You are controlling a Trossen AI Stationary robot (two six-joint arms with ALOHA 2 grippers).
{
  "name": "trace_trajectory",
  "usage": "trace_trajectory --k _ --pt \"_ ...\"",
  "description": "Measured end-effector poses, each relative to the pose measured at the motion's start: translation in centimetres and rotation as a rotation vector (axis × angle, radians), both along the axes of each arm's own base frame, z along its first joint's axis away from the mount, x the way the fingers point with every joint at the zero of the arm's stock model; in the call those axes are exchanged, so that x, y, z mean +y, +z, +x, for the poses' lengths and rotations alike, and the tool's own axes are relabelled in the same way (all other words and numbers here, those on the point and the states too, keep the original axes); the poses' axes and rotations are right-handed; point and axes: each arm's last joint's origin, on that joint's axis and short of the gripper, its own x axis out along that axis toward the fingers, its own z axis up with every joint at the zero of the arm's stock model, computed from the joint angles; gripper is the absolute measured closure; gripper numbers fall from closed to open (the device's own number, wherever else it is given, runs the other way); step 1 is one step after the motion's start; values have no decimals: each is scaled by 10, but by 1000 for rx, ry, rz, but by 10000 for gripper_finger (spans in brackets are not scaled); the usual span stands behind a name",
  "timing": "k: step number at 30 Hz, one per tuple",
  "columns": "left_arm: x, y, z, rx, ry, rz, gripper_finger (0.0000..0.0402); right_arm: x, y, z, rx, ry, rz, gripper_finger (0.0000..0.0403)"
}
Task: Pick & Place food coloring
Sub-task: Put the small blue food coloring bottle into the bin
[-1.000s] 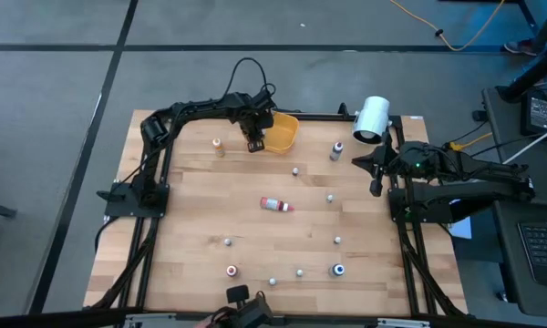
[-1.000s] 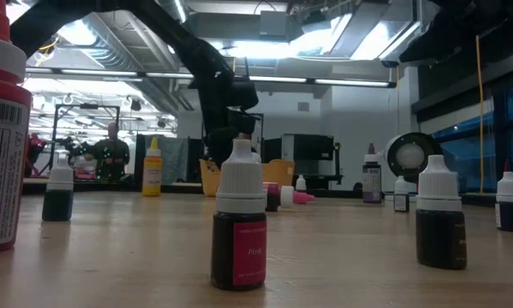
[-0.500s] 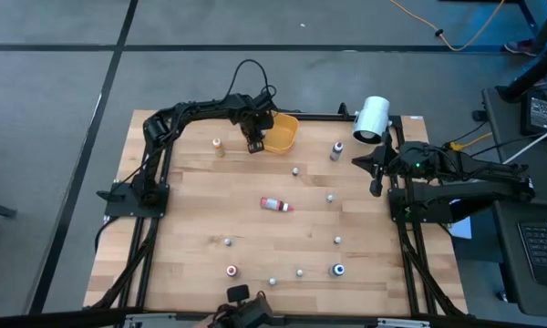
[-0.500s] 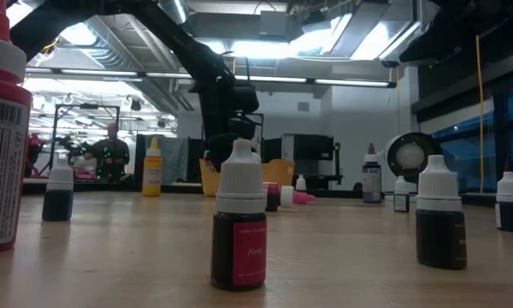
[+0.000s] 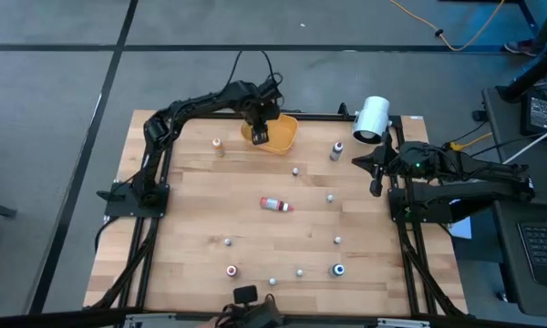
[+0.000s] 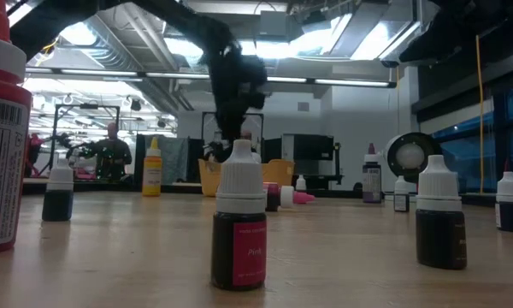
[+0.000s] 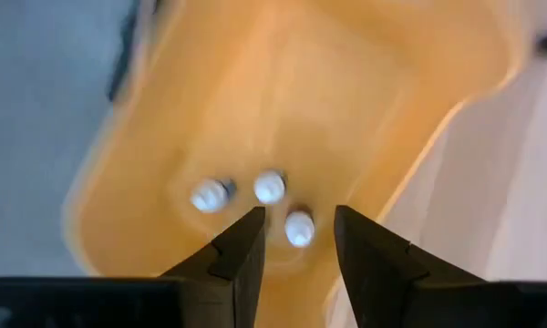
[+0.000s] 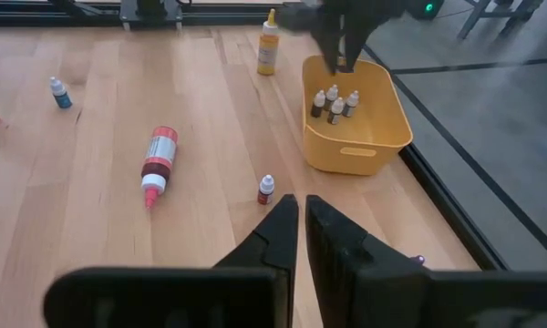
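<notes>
My dark fingers (image 7: 242,260) frame an orange-yellow bowl (image 7: 365,100) holding white-capped bottles (image 7: 270,187). Pale wood table (image 5: 191,210); a red-and-white bottle (image 5: 275,204), a yellow bottle (image 8: 268,47), a white cylinder (image 5: 372,118).

One orange bowl (image 5: 290,138), I counted, and four tiny food coloring bottles (image 8: 332,95) inside it. Out on the table (image 5: 191,210) I made it eleven loose bottles (image 5: 329,197), and just one of them, the red-labelled bottle (image 5: 275,204), lay on its side. One white cylinder (image 5: 372,118).
</notes>
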Motion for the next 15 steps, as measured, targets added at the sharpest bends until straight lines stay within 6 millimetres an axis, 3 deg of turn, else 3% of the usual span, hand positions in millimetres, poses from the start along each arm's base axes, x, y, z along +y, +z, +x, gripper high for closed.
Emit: trace_trajectory --k 8,15 --pt "-22 67 6 -96 -115 -59 276 0 0 0 1 1 -1 373" --pt "-58 109 -19 -143 -177 -167 276 0 0 0 -1 -1 2 373"
